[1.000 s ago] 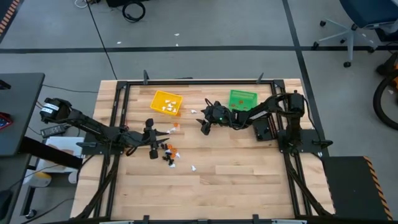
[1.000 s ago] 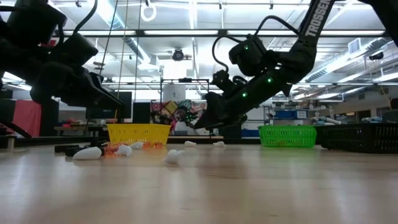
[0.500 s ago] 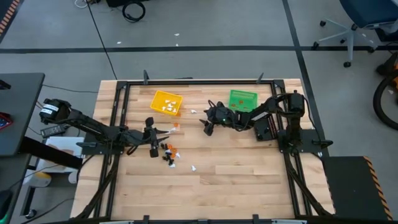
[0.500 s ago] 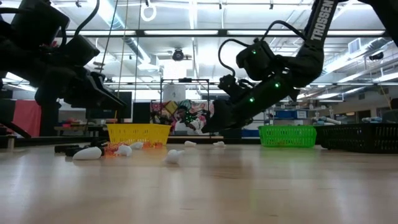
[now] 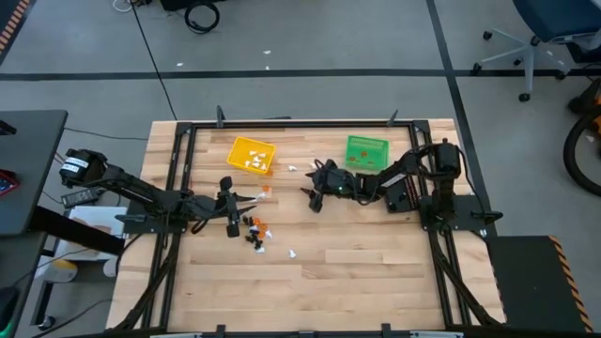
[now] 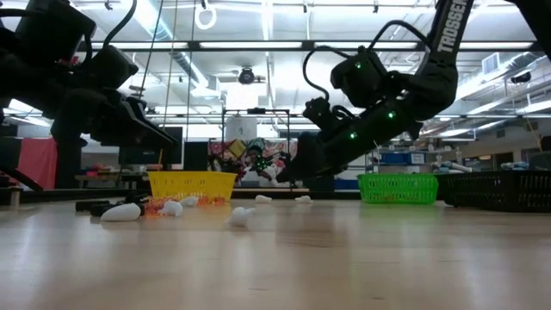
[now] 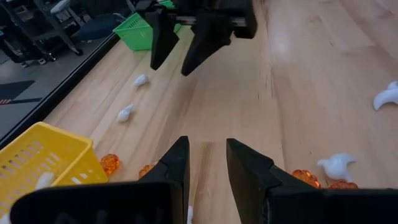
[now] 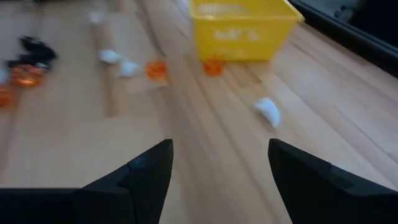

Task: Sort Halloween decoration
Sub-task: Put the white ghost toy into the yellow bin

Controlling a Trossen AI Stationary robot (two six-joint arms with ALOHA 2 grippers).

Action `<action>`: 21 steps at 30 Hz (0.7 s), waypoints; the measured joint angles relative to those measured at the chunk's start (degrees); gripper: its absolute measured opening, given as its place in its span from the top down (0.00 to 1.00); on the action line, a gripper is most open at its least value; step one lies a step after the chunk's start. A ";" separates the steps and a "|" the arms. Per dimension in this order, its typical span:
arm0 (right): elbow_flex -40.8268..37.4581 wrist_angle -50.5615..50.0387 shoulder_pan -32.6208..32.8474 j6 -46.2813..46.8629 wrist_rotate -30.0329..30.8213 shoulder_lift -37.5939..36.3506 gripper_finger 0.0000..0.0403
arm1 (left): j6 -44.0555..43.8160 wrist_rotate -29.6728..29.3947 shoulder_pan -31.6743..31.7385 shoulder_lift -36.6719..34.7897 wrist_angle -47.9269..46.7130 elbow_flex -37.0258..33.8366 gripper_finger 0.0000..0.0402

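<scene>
High view: tiny white, orange and black Halloween trinkets (image 5: pixel 255 230) are lying mid-table — right gripper (image 5: pixel 311 193) hovering spread mid-table, below and left of the green plastic bin (image 5: pixel 251 155) (likely seeking one), left gripper (image 5: pixel 252 198) empty, part-open.

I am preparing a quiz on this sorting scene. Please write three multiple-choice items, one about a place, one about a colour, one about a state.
1. Where does the yellow bin stand on the table?
A. far side, left of the green bin
B. near edge
C. right of the green bin

2. What colour are the trinkets inside the yellow bin?
A. black
B. white
C. green

3. How do the jaws of the right gripper stand?
A. open and empty
B. shut on a trinket
C. shut on a bin

Answers: 1 A, the high view shows it left of the green bin; 2 B, white pieces lie in it; 3 A, the right wrist view shows wide, empty jaws.
</scene>
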 joint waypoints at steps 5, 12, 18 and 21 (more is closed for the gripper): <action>0.04 2.53 3.24 -3.51 -0.12 0.00 0.34 | 0.00 0.00 0.00 0.00 0.02 0.00 0.80; 0.09 4.23 7.87 -3.04 -2.96 0.00 0.34 | 0.04 0.00 1.04 0.00 0.00 0.02 0.80; 0.68 4.21 10.39 -0.70 -5.53 0.00 0.32 | 0.02 -0.02 3.26 0.00 0.03 0.05 0.80; 2.78 4.21 12.21 -1.79 -6.46 0.00 0.31 | -0.01 -0.01 4.09 0.00 0.66 0.09 0.80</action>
